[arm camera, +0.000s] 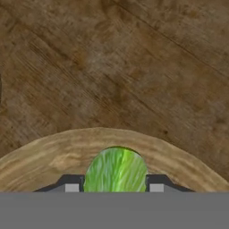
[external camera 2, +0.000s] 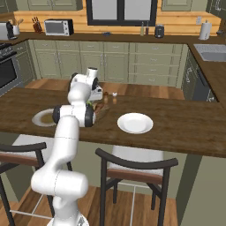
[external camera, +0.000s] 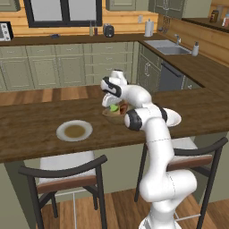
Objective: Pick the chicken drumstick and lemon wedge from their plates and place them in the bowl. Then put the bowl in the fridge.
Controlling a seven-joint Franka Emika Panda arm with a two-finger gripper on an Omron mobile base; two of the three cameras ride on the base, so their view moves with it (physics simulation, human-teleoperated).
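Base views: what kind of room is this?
A home kitchen, rendered. Green cabinets line the walls, a sink sits in the corner counter, and a microwave stands on the far counter. The arm works at a wooden counter with bar stools tucked under it.

Left and right base views looked forward and down from behind the white arm, sharing the dark wooden counter point(external camera: 27, 129), the round tan wooden bowl point(external camera: 115, 115) and the green cabinets point(external camera 2: 110, 59) beyond. The hand view faced straight down, close over the bowl's rim point(arm camera: 53, 154).
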